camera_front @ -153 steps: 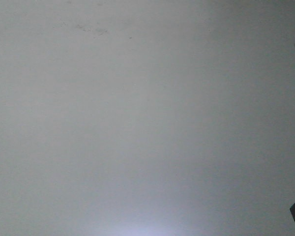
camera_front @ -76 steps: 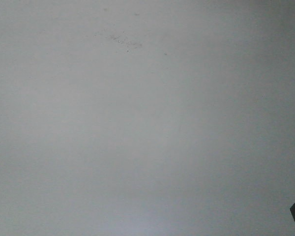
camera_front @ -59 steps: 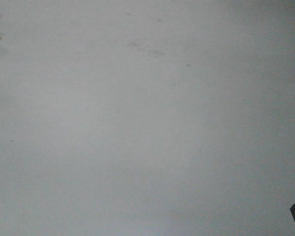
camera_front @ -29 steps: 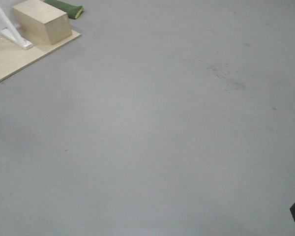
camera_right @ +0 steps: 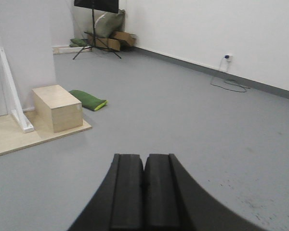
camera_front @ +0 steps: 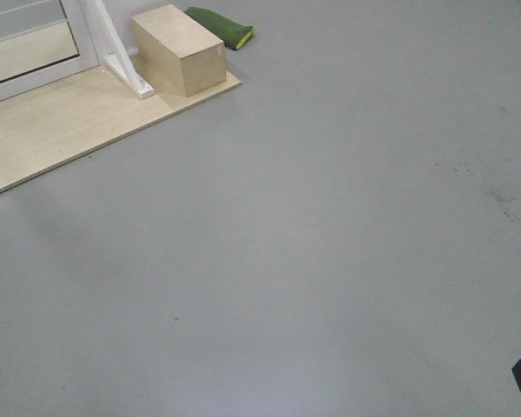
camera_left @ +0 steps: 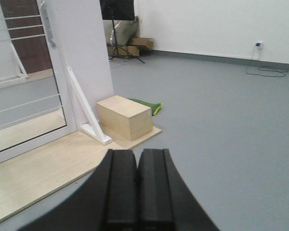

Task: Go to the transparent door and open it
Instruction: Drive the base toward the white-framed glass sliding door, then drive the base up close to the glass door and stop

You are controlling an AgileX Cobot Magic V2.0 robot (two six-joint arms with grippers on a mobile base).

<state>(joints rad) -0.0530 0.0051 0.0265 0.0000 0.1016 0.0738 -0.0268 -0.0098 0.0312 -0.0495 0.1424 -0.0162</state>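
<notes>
Floor (camera_front: 330,261) is matt grey; platform (camera_front: 61,130) and box (camera_front: 178,61) are pale wood; transparent door (camera_left: 24,96) (clear glass) has glossy white frame.

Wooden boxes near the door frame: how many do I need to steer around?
1. The wooden box sits on the corner of the plywood platform, beside the white brace. Others could be hidden outside these views.

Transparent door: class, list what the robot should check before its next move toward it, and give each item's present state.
1. Transparent door in view: ok, at the left of the left wrist view.
2. Handle within reach: not ok, far off.
3. Left gripper jaws open: not ok, shut.
4. Right gripper jaws open: not ok, shut.
5. Grey floor up to the wooden platform free: ok.
6. Wooden box off the door's front: ok, to its right.
</notes>
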